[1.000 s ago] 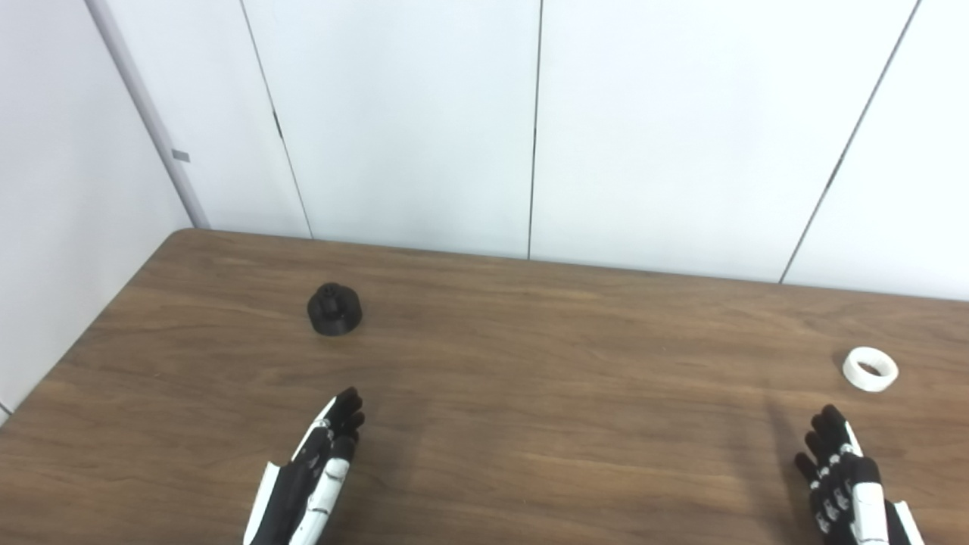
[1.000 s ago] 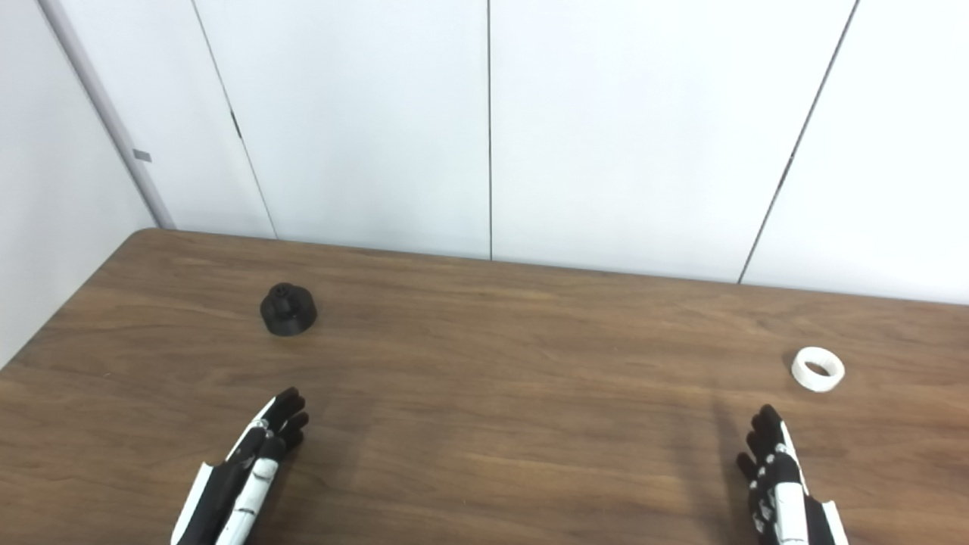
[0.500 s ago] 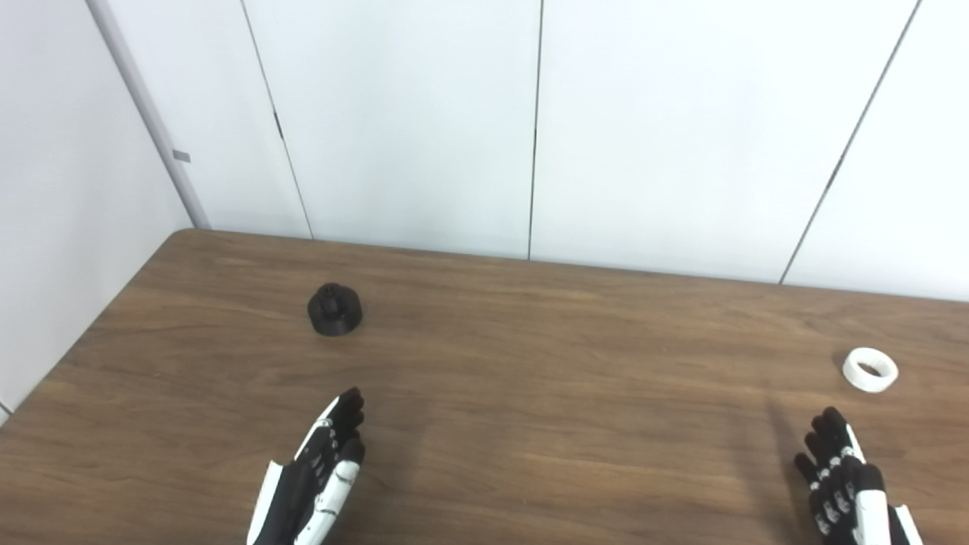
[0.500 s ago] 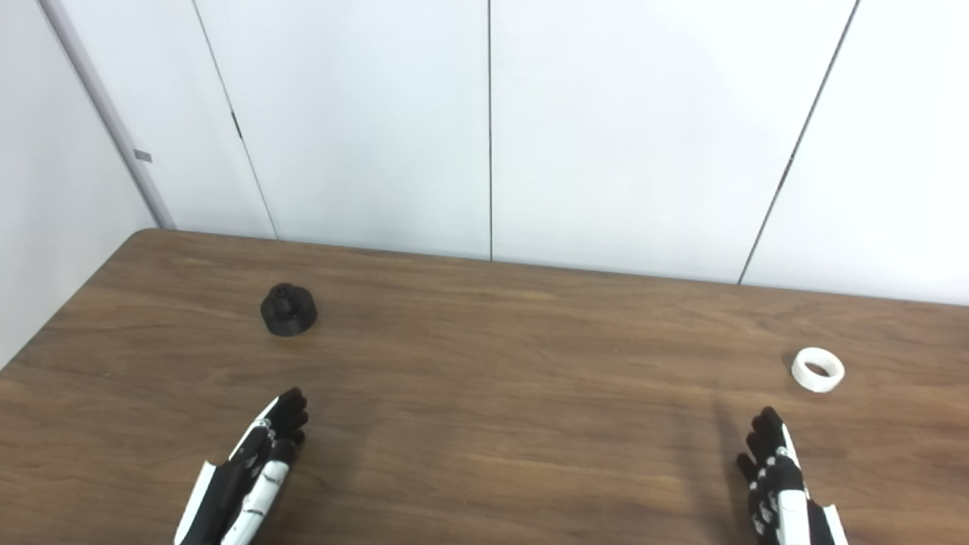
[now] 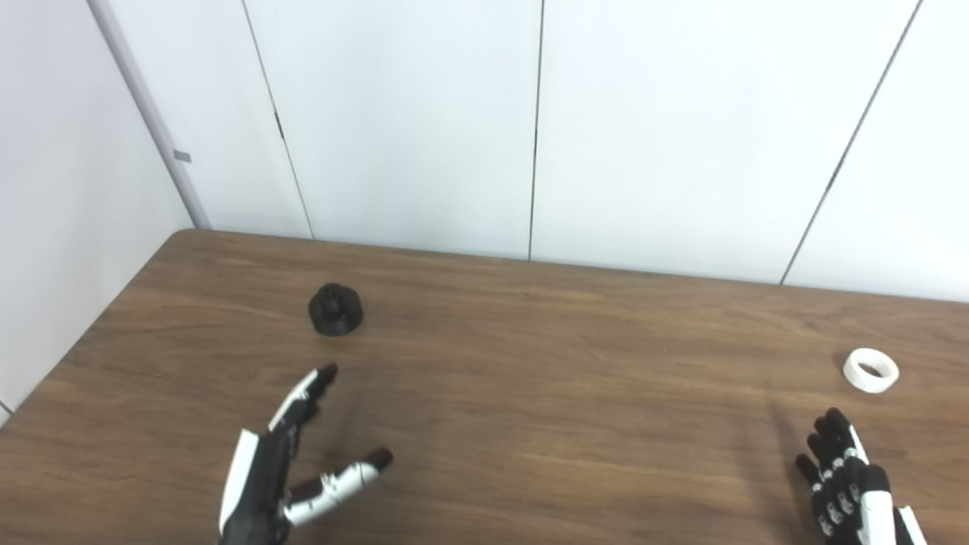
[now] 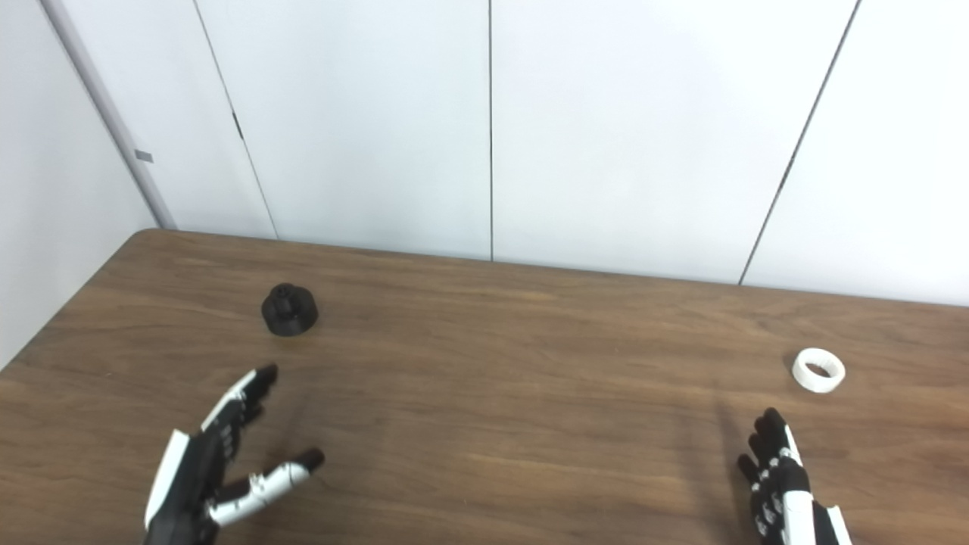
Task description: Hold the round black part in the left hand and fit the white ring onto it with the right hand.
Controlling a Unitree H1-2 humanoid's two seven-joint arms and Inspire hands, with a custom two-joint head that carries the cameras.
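A round black part with a small knob on top rests on the wooden table at the left. The white ring lies flat near the right edge. My left hand hovers at the lower left, open, fingers stretched toward the black part and thumb spread to the right; it holds nothing and stays well short of the part. My right hand sits at the lower right, open and empty, its fingers pointing up toward the ring, a short way below it.
White wall panels stand right behind the table's far edge. The table's left edge runs diagonally well to the left of the black part. Bare wood lies between the two hands.
My left hand has spread open: the thumb swung out to the right and the fingers reached a little up and left toward the black part. The right hand, part and ring stayed put.
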